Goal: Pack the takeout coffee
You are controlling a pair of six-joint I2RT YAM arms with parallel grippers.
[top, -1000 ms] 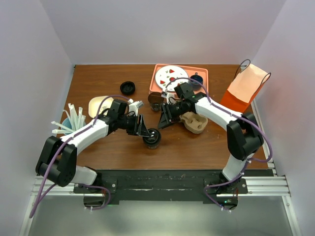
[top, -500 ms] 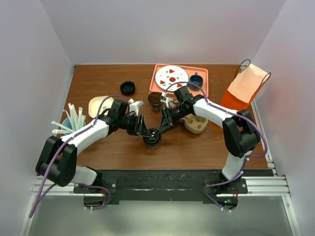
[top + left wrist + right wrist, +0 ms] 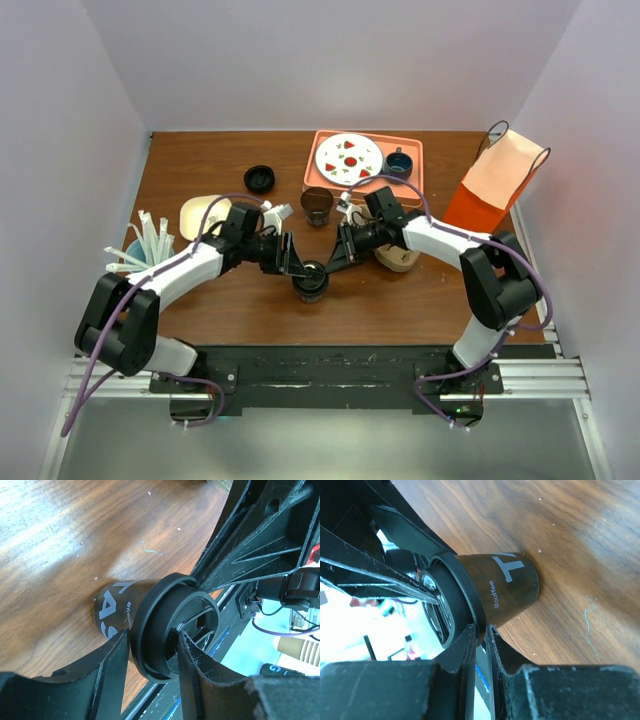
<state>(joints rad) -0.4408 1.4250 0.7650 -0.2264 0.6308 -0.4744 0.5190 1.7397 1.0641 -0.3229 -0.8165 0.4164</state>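
Steadiness on the left comes first. The left pincer (image 3: 151, 642) reaches in from that side and clasps the takeout coffee (image 3: 505, 592). One finger lies against the cup's side just under the lid (image 3: 150, 620) and the other lies across the lid's top, so the jaws stand partly spread. The cup stands upright on the bare worktop (image 3: 420, 290), near the front edge and about midway between the two arms, well apart from any place it could be packed into. From the other side the right pincer (image 3: 481, 632) is pressed almost together, nipping the thin rim of the lid at its edge. This looks like a two-armed securing of the cup, either seating the lid or passing the grip across, with the packing itself not yet begun. A rim pinch is a poor hold for carrying, because an upward pull there would likely peel the lid off rather than raise the cup. Any lift should therefore come from a hold on the cup's body, low enough to spare the lid. Only one arm should move at a time while both are attached, or the cup may tip or twist. The squeeze wants to be light, since a thin disposable wall probably buckles. Further right, the cardboard carrier (image 3: 398, 256) sits just beside the right arm and the orange paper bag (image 3: 495, 180) stands at the far edge. The cup should travel level towards either one.
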